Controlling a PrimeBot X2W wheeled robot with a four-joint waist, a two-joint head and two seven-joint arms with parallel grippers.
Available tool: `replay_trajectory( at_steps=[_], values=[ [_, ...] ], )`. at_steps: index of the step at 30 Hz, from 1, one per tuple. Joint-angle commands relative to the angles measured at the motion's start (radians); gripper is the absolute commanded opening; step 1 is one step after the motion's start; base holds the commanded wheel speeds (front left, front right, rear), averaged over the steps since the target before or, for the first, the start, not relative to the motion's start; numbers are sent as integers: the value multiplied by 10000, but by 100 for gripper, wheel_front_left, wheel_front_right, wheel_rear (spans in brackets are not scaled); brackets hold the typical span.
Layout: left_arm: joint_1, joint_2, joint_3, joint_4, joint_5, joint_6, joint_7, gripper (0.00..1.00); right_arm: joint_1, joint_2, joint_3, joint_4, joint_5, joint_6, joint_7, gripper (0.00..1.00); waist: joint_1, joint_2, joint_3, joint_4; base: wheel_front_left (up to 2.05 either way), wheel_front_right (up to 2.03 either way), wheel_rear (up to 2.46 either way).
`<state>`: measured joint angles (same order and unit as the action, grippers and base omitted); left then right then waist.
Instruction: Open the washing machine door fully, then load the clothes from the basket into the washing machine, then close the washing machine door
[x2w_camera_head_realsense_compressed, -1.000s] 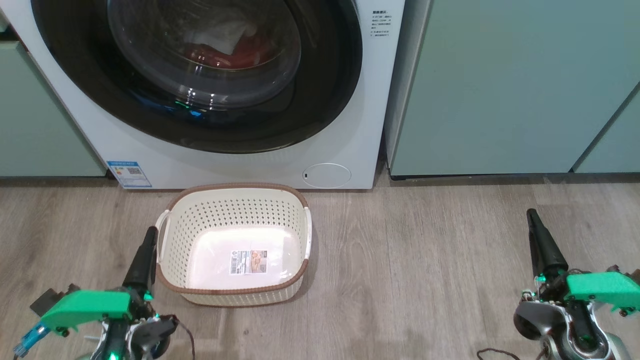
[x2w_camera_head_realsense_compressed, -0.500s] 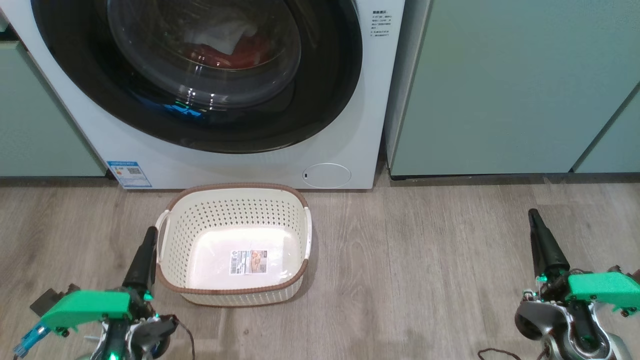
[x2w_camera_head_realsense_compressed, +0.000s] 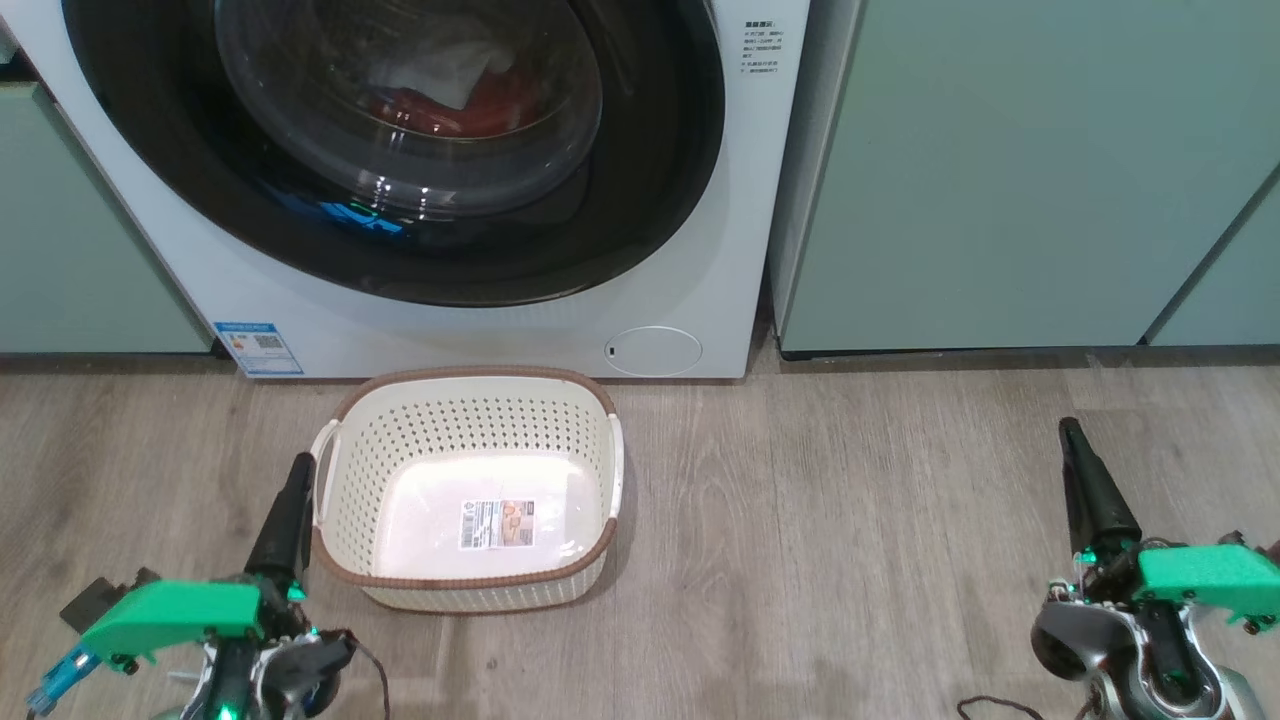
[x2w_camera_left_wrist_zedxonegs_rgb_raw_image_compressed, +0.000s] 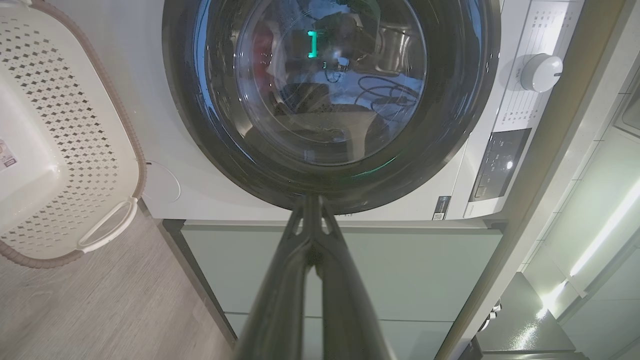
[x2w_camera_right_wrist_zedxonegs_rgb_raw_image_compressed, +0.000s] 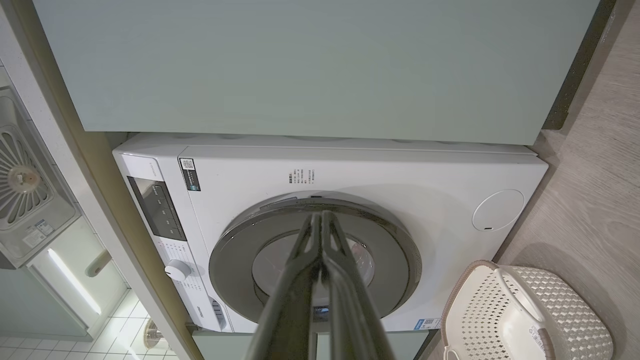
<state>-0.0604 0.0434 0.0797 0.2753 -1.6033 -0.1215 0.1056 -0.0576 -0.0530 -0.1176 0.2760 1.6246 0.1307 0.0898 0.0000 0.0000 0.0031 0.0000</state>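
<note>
The white washing machine (x2w_camera_head_realsense_compressed: 700, 300) fills the top left of the head view, its black-rimmed door (x2w_camera_head_realsense_compressed: 655, 200) shut against the front. Through the glass bowl I see the red and white clothes (x2w_camera_head_realsense_compressed: 490, 100) lying inside the drum. The cream basket (x2w_camera_head_realsense_compressed: 470, 430) stands on the floor just in front of the machine, with nothing in it but its base label. My left gripper (x2w_camera_head_realsense_compressed: 299, 464) is shut beside the basket's left handle, holding nothing. My right gripper (x2w_camera_head_realsense_compressed: 1068, 426) is shut over bare floor far to the right. The wrist views show each gripper (x2w_camera_left_wrist_zedxonegs_rgb_raw_image_compressed: 311, 198) (x2w_camera_right_wrist_zedxonegs_rgb_raw_image_compressed: 320, 214) shut, pointing at the door (x2w_camera_left_wrist_zedxonegs_rgb_raw_image_compressed: 190, 125) (x2w_camera_right_wrist_zedxonegs_rgb_raw_image_compressed: 395, 245).
Pale green cabinets (x2w_camera_head_realsense_compressed: 1000, 170) flank the machine on both sides. Wood-look floor (x2w_camera_head_realsense_compressed: 850, 520) stretches between the basket and my right gripper. A small round flap (x2w_camera_head_realsense_compressed: 652, 350) and a blue sticker (x2w_camera_head_realsense_compressed: 258, 347) sit low on the machine's front. A thin cable (x2w_camera_head_realsense_compressed: 990, 708) lies at the bottom edge.
My right gripper has stayed in place. Nothing else has moved.
</note>
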Motion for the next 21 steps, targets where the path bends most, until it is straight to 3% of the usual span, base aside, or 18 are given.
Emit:
replay_trajectory(
  at_steps=[1, 21],
  values=[
    [-476, 78, 339, -300, -54, -92, 75, 0, -489, -84, 190, -320, -35, 0, 112, 0, 0, 0, 0, 0, 0, 0, 0],
    [-476, 75, 343, -300, -51, -92, 78, 0, -493, -58, 152, -318, -66, 0, 142, 0, 0, 0, 0, 0, 0, 0, 0]
  ],
)
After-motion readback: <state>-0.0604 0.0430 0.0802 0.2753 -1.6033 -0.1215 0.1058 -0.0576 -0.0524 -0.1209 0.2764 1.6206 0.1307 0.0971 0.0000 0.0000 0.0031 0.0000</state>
